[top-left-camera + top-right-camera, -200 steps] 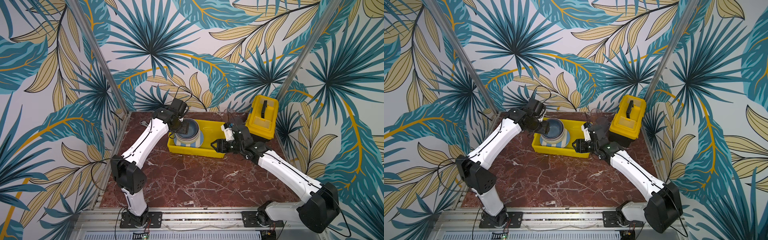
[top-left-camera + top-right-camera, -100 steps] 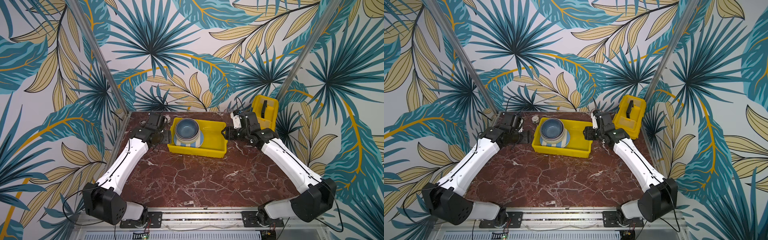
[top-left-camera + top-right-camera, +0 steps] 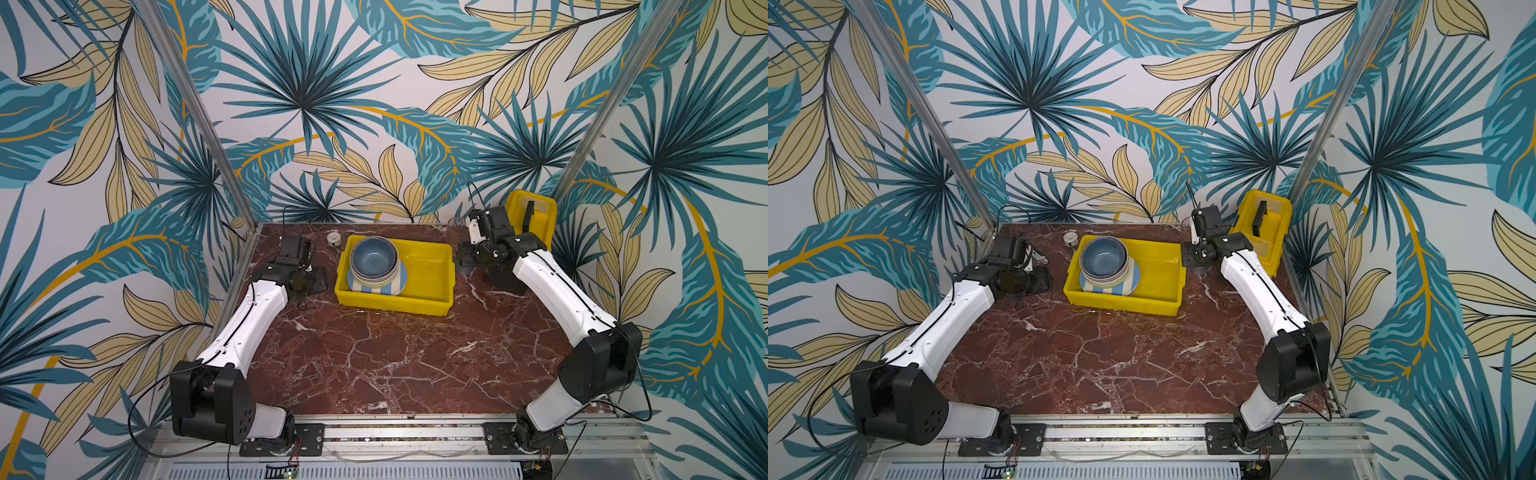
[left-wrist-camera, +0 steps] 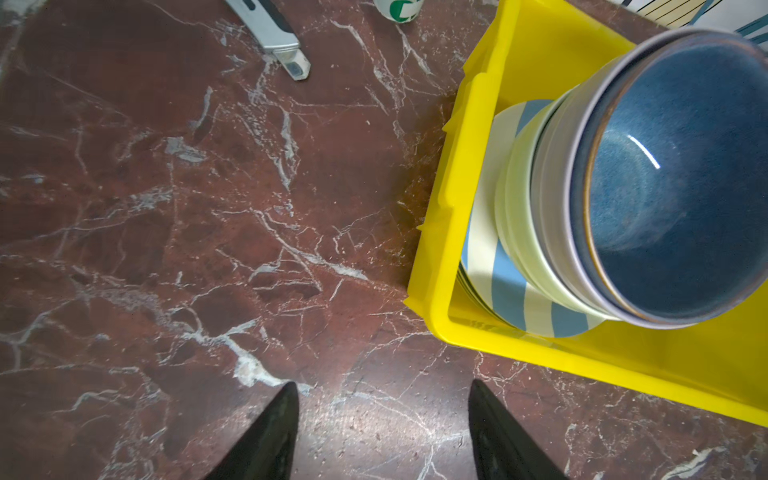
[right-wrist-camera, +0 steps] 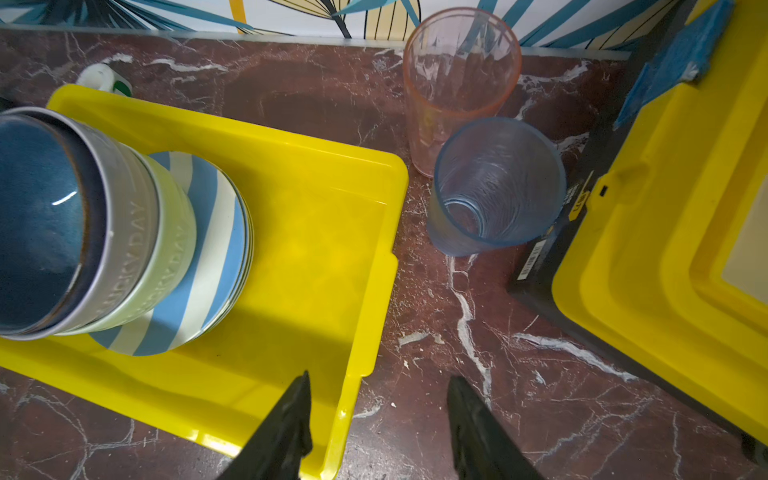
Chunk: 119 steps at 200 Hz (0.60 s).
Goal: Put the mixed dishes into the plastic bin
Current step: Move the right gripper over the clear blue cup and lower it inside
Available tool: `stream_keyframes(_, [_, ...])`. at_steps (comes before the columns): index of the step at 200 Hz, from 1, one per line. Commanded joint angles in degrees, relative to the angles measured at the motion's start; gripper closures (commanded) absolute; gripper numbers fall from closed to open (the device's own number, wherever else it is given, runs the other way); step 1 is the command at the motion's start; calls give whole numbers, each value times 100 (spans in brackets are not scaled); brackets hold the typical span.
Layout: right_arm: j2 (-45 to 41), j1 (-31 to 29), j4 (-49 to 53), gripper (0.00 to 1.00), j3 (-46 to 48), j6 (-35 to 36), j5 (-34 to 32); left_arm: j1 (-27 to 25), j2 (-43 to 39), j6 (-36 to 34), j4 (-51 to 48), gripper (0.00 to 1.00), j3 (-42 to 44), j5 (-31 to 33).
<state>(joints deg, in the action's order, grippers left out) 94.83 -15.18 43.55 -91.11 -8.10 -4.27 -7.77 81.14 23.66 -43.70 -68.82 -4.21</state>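
The plastic bin (image 3: 424, 278) is flanked by the left tool (image 4: 382, 386) and the right tool (image 5: 378, 376), both seen partly open, nothing gripped.

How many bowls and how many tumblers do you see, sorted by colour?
Blue bowl: 1
Lilac bowl: 1
Pale green bowl: 1
Pink tumbler: 1
Blue tumbler: 1
Total: 5

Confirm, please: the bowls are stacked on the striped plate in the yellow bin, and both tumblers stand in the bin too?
The bowls are stacked on the striped plate in the yellow bin, but the pink tumbler and the blue tumbler stand outside it, on the table. The right wrist view shows this.
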Motion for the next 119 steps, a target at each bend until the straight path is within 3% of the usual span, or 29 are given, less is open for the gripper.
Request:
stream_keyframes(1, [109, 84, 143, 47, -206, -8, -133, 34, 249, 14, 345, 38, -16, -363])
stream_keyframes(61, [590, 381, 155, 52, -773, 141, -324, 39, 669, 19, 639, 47, 36, -622])
stream_keyframes(119, [1040, 636, 67, 54, -1041, 139, -502, 39, 1092, -62, 771, 49, -8, -821])
